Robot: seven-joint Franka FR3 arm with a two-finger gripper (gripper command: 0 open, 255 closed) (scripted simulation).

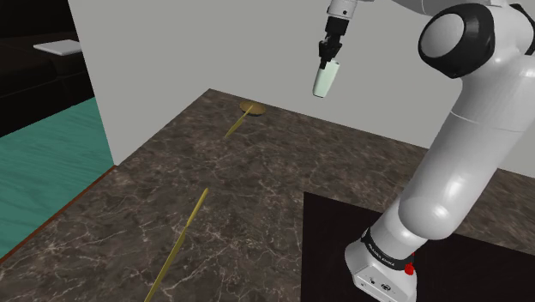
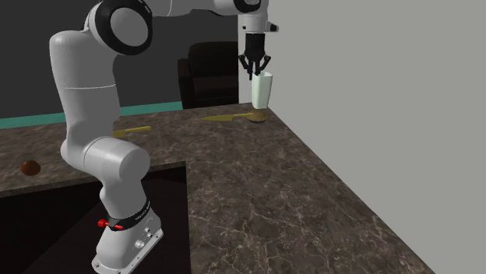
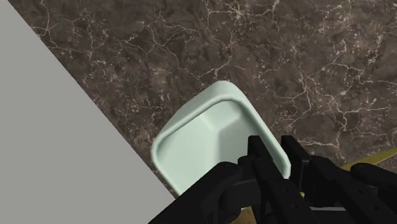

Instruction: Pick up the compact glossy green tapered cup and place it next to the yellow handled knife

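Cup (image 3: 203, 137) is pale green, and you have it up in the air. The gripper (image 3: 275, 162) pinches it at the rim. In the wrist view one black finger (image 3: 257, 156) is inside the cup and the other is outside, with the cup's wall squeezed between them. The open mouth faces up at the hand, and you can look right down into it.

From the shoulder view the cup (image 1: 327, 80) hangs under the gripper (image 1: 328, 60), wide end up, narrow end down, tipped a little. It touches nothing but the fingers.

Under it lies the dark stone counter (image 3: 305, 57) with pale veins. The grey wall (image 3: 51, 127) runs close beside the cup.

In the second exterior view the cup (image 2: 262, 88) floats just over a round brown dish, which lies flat on the counter by the wall. The gripper (image 2: 255, 72) points straight down.

The knife (image 1: 184, 233) is a thin yellow strip, lying flat on the counter well apart from the cup, closer to the stand (image 1: 334, 232).

A small brown round thing (image 2: 31, 167) sits on the counter beyond the stand.

Past the counter's edge you can see a teal floor (image 1: 43, 163) and a dark armchair (image 2: 210, 70).
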